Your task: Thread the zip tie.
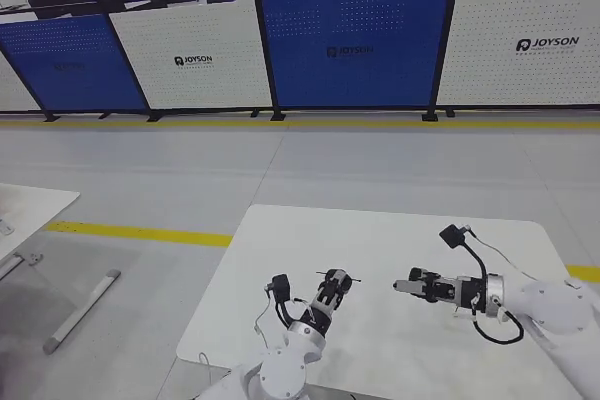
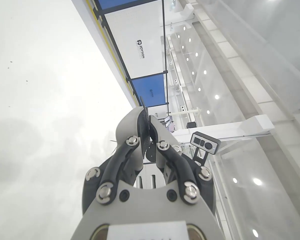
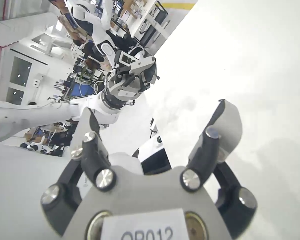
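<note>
Nearest us, the left hand (image 2: 147, 119) is clamped on the zip tie (image 2: 143, 104), a thin, flat black strip poking out past its fingertips over the smooth white worktop (image 1: 430, 240). Near it, the right hand (image 3: 156, 108) is spread wide.

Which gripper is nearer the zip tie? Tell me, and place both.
Left. The left gripper holds the zip tie clamped between its jaws. The right gripper hangs apart from it over the table, jaws open, pointed toward the left one.
</note>
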{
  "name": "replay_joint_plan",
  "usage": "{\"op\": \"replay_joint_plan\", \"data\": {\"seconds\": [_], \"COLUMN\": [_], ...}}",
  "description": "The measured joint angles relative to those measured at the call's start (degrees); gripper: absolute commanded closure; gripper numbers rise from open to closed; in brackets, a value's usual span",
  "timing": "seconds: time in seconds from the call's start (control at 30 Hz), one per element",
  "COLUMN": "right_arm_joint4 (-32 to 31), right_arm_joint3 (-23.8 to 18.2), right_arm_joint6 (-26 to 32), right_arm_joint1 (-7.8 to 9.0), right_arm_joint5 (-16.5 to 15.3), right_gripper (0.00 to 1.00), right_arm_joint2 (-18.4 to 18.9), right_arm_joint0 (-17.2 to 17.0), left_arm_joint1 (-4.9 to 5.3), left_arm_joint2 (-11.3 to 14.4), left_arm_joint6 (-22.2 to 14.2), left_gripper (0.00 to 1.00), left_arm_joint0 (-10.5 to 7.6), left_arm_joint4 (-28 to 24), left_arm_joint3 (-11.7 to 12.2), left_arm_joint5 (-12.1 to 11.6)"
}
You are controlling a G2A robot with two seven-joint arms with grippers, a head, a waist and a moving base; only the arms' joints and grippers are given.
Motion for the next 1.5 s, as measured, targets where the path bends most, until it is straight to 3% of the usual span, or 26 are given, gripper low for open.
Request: {"op": "replay_joint_plan", "data": {"seconds": [0.5, 0.73, 1.5], "right_arm_joint4": [0.84, 10.77, 10.62], "right_arm_joint3": [-0.12, 6.0, 5.86], "right_arm_joint6": [0.16, 10.21, 9.98], "right_arm_joint1": [-0.1, -1.27, -1.24], "right_arm_joint5": [0.07, 1.91, 1.85], "right_gripper": [0.0, 0.0, 0.0], "right_arm_joint2": [-0.06, -0.6, -0.58], "right_arm_joint0": [-0.35, 1.36, 1.3], "left_arm_joint1": [0.0, 0.0, 0.0], "left_arm_joint2": [0.0, 0.0, 0.0], "left_arm_joint6": [0.01, 0.01, 0.01], "left_gripper": [1.0, 1.0, 1.0], "left_arm_joint0": [0.0, 0.0, 0.0], "left_arm_joint4": [0.01, 0.01, 0.01], "left_arm_joint3": [0.0, 0.0, 0.0], "left_arm_joint5": [0.0, 0.0, 0.0]}}
